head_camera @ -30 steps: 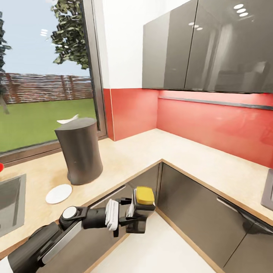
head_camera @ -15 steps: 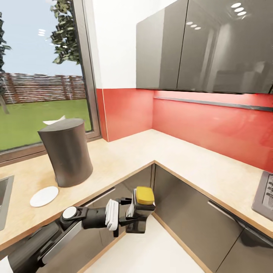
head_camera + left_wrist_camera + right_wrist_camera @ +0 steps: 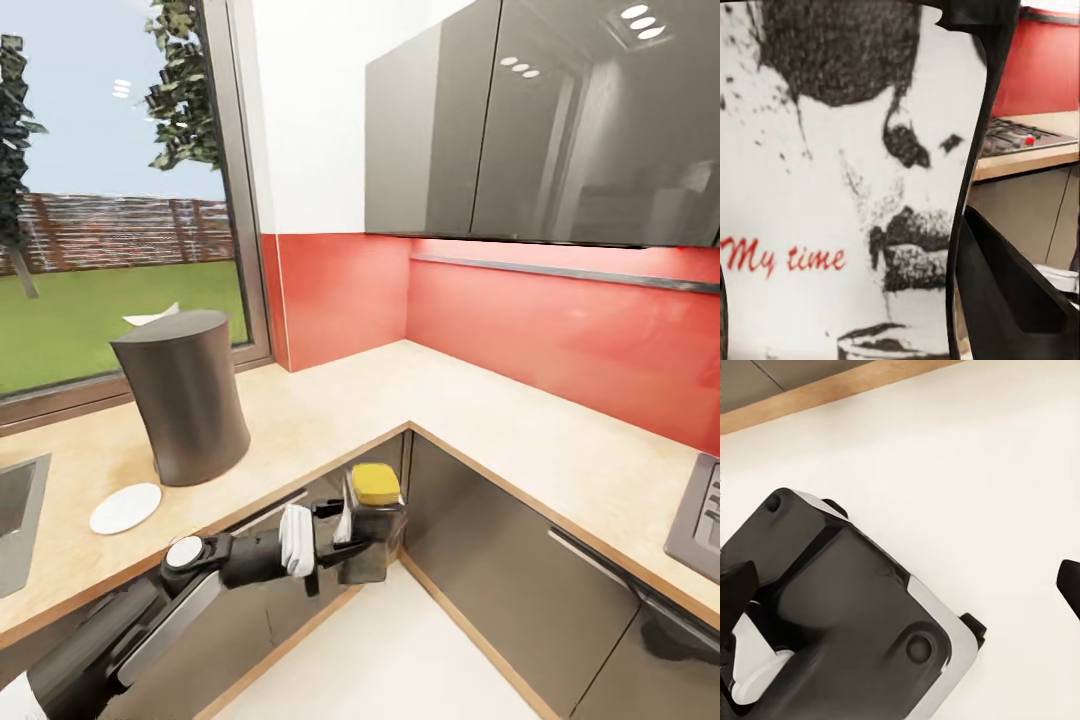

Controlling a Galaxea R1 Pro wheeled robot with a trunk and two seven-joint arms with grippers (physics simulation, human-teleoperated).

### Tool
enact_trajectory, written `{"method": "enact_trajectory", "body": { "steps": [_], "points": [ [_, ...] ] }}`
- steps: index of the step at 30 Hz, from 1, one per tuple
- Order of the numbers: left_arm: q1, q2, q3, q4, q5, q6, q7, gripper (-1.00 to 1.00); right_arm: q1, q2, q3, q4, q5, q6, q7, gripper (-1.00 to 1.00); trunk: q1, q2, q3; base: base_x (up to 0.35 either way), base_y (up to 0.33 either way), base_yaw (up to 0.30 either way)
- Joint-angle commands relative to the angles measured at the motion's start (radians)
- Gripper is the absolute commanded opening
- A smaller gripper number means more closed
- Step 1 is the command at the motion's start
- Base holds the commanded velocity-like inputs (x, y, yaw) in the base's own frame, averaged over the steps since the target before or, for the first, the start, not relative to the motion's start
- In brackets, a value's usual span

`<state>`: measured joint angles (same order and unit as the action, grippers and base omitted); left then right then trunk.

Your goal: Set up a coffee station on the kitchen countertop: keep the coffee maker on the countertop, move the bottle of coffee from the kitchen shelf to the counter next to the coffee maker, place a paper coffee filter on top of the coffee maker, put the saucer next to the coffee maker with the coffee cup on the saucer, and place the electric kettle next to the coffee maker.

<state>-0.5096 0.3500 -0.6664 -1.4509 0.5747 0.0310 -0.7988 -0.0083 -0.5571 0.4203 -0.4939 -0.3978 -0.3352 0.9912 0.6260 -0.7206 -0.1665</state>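
Observation:
My left gripper (image 3: 358,540) is shut on the bottle of coffee (image 3: 372,520), a dark jar with a yellow lid, held upright just off the kitchen countertop (image 3: 330,420) near its inner corner. In the left wrist view the jar's white label (image 3: 847,210) with red lettering is pressed close to the camera. The tall dark grey coffee maker (image 3: 187,400) stands on the counter by the window, with a white paper coffee filter (image 3: 152,316) on its top. The white saucer (image 3: 125,508) lies flat in front of it. One dark fingertip (image 3: 1069,585) of my right gripper hangs over the floor.
A grey sink (image 3: 15,505) is set into the counter at the left edge and a cooktop (image 3: 702,510) at the right edge. Glossy grey wall cabinets (image 3: 540,120) hang over the red backsplash. My own base (image 3: 847,622) sits on the pale floor.
The view has swung to the right, then slightly back. My left arm has lifted the bottle a little and brought it closer to the counter's edge.

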Motion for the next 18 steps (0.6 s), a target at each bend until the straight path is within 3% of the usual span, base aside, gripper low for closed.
{"method": "enact_trajectory", "body": {
  "steps": [1, 5, 6, 10, 11, 12, 14, 18],
  "points": [
    [-0.001, -0.022, 0.032, -0.001, 0.005, 0.005, 0.026, -1.00, -0.001, 0.000, 0.007, 0.000, -0.006, -0.005, -0.001, 1.00, 0.000, -0.001, -0.002, -0.003, -0.002, 0.034],
    [-0.001, -0.076, 0.113, -0.005, 0.007, 0.018, 0.062, -1.00, -0.001, 0.001, 0.008, 0.000, -0.005, -0.005, 0.000, 1.00, 0.000, -0.001, -0.002, -0.001, -0.001, 0.017],
    [-0.001, -0.107, 0.161, -0.009, 0.008, 0.052, 0.071, -1.00, -0.001, 0.002, 0.009, 0.000, -0.005, -0.005, 0.000, 1.00, 0.000, -0.001, -0.002, 0.000, 0.000, 0.006],
    [-0.001, -0.175, 0.238, -0.027, 0.007, 0.130, 0.078, -1.00, -0.001, 0.002, 0.009, 0.000, -0.004, -0.005, 0.000, 1.00, 0.000, -0.001, -0.002, 0.000, 0.000, 0.003],
    [-0.001, -0.215, 0.278, -0.042, 0.007, 0.169, 0.085, -1.00, -0.001, 0.002, 0.009, 0.000, -0.004, -0.005, 0.000, 1.00, 0.000, -0.001, -0.002, 0.000, 0.000, 0.001],
    [-0.001, -0.272, 0.321, -0.064, 0.005, 0.214, 0.109, -1.00, -0.001, 0.002, 0.009, 0.000, -0.004, -0.005, 0.000, 1.00, 0.000, -0.001, -0.002, 0.000, 0.000, 0.000],
    [-0.001, -0.305, 0.338, -0.073, 0.004, 0.233, 0.143, -1.00, -0.001, 0.002, 0.009, 0.000, -0.004, -0.005, 0.000, 1.00, 0.000, -0.001, -0.002, 0.000, 0.000, 0.000],
    [-0.003, -0.408, 0.362, -0.090, -0.001, 0.263, 0.361, -1.00, -0.001, 0.002, 0.009, 0.000, -0.004, -0.005, 0.000, 1.00, 0.000, -0.001, -0.002, 0.000, 0.000, 0.000]
  ]
}}
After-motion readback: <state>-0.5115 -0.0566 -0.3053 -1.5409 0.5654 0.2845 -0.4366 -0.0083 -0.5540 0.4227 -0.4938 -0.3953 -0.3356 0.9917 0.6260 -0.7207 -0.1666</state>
